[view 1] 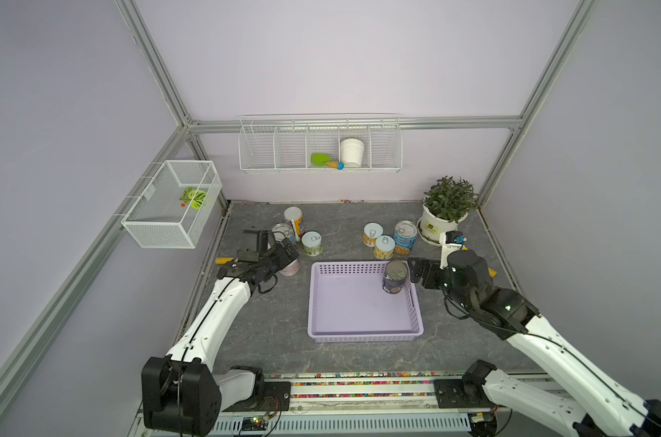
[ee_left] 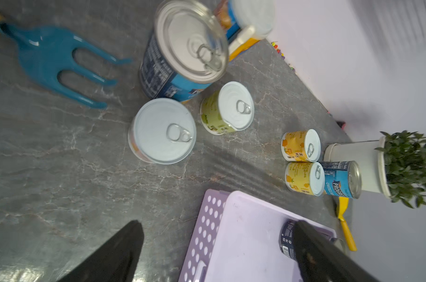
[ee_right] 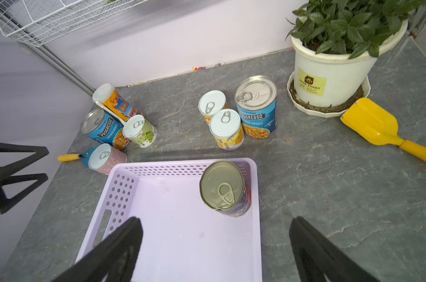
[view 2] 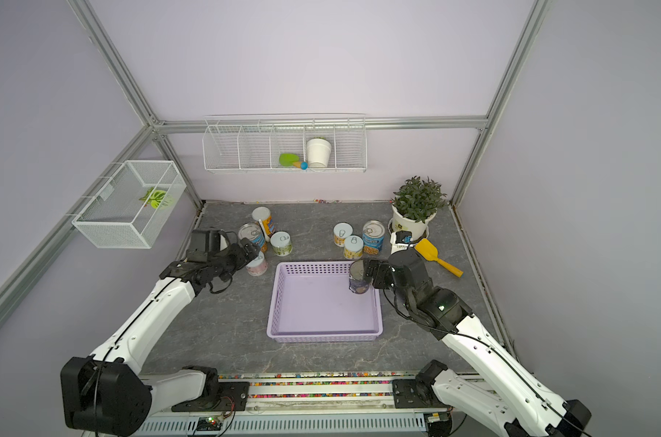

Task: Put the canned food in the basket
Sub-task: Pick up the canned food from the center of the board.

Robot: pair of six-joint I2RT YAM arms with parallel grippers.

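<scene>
The grey marbled table (view 1: 268,321) carries everything. At its middle sits the lavender basket (view 1: 363,336), with the potted plant (view 1: 444,215) at the far right corner. The right gripper (ee_right: 216,218) hangs over the basket's right side, fingers spread wide with nothing between them. The left gripper (ee_left: 217,222) is likewise spread wide and empty, above the table beside the left group of cans.

One dark-labelled can (view 1: 395,278) stands upright in the basket's far right corner (the only tin inside). It is just beside the right gripper, seemingly untouched, though the top views leave that unclear.

Seven cans stand on the table beyond the basket. To the right, the right blue can (ee_right: 257,107) is close against the farther yellow can (ee_right: 211,105) and the nearer yellow can (ee_right: 225,128). To the left cluster the orange-labelled can (ee_right: 114,101), the left blue can (ee_right: 104,127), the green-labelled can (ee_right: 140,131) and the pink-labelled can (ee_right: 107,158).
</scene>
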